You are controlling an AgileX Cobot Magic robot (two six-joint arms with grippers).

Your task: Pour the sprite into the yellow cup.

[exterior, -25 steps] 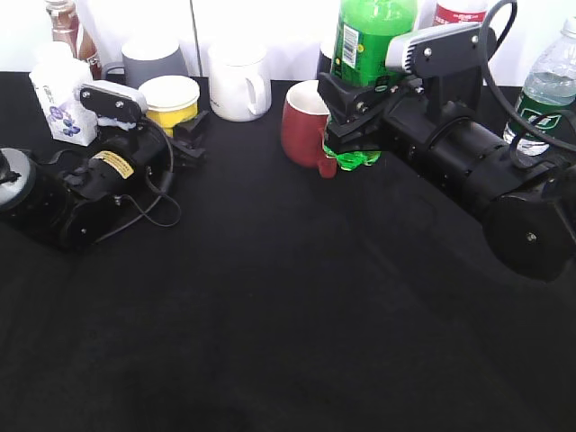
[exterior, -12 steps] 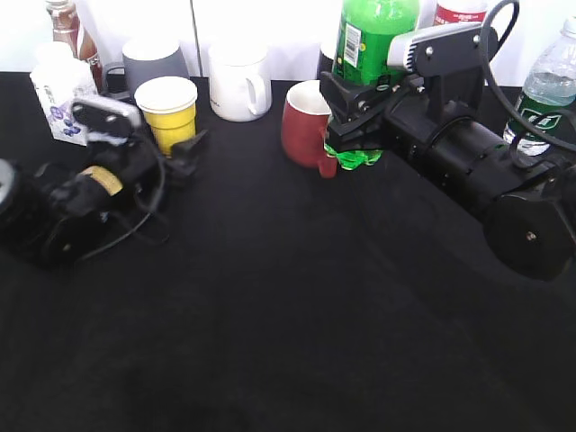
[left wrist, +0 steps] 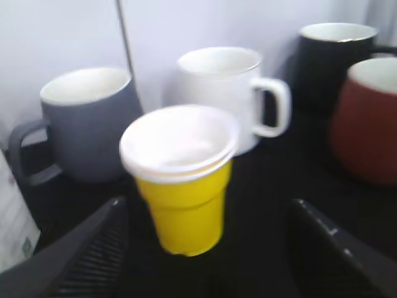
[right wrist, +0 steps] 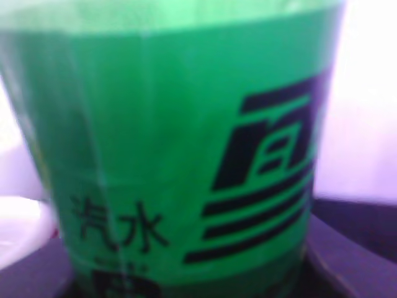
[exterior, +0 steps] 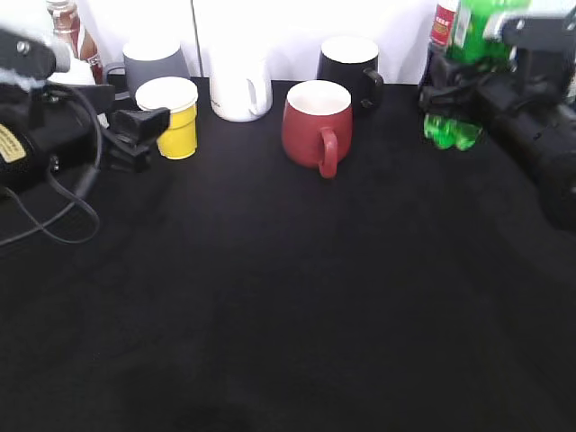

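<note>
The sprite (exterior: 453, 130) is a green bottle at the far right of the exterior view, its lobed base just above the table. My right gripper (exterior: 447, 90) is shut on its lower body. In the right wrist view the green label (right wrist: 180, 155) fills the frame and hides the jaws. The yellow cup (exterior: 173, 119) stands upright at the back left, white inside. My left gripper (exterior: 144, 135) is open just left of the cup and a little short of it. In the left wrist view the cup (left wrist: 186, 205) stands ahead between the open jaws (left wrist: 214, 248), apart from both.
A red mug (exterior: 315, 121) stands mid-table. A white mug (exterior: 238, 85), a grey mug (exterior: 153, 61) and a black mug (exterior: 349, 63) line the back. A red-labelled bottle (exterior: 443, 22) stands behind the sprite and a brown bottle (exterior: 67, 22) at the far left.
My right arm has carried the sprite to the right, away from the red mug. My left arm has lifted and drawn back to the left of the yellow cup.
</note>
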